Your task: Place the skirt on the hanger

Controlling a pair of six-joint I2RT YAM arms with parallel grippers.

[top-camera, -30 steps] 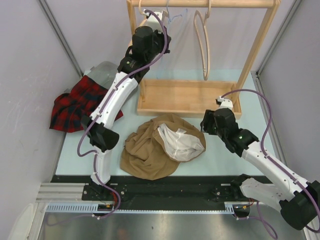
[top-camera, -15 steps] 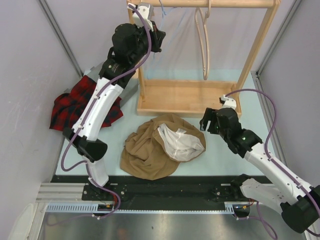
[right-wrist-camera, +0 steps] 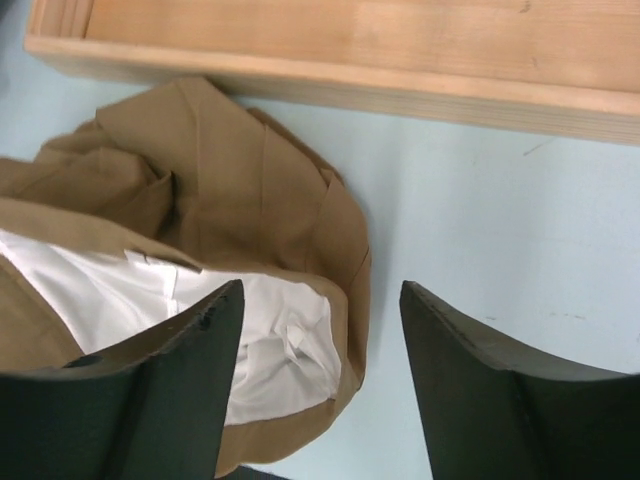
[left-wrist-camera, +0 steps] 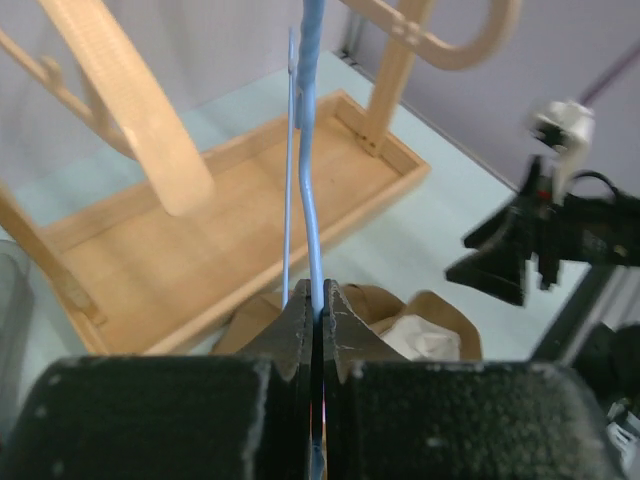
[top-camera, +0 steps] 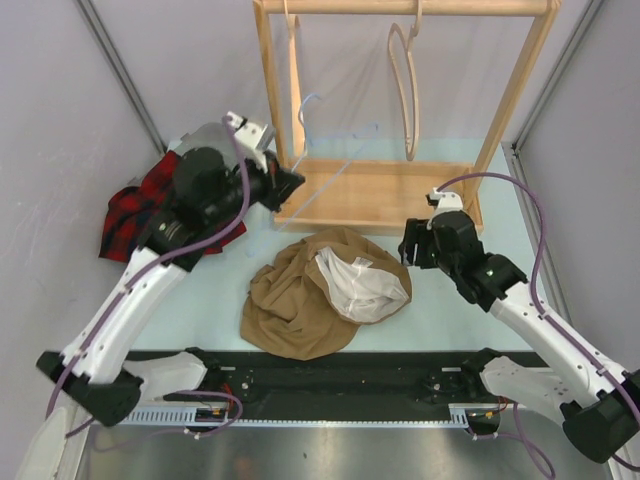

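Pale table [top-camera: 450,300] between grey walls [top-camera: 60,120] carries the wooden rack [top-camera: 380,195] at the back, with the tan skirt [top-camera: 295,305] heaped in front of it, lining showing. In the last second the left gripper [left-wrist-camera: 318,300] has swung away from the rail [top-camera: 400,6], clamped on the blue hanger [left-wrist-camera: 308,100], which is now over the rack's base. The right gripper [right-wrist-camera: 318,290] hovers with jaws apart over the skirt's right edge, holding nothing. With the hanger fetched, bringing it to the skirt looks next
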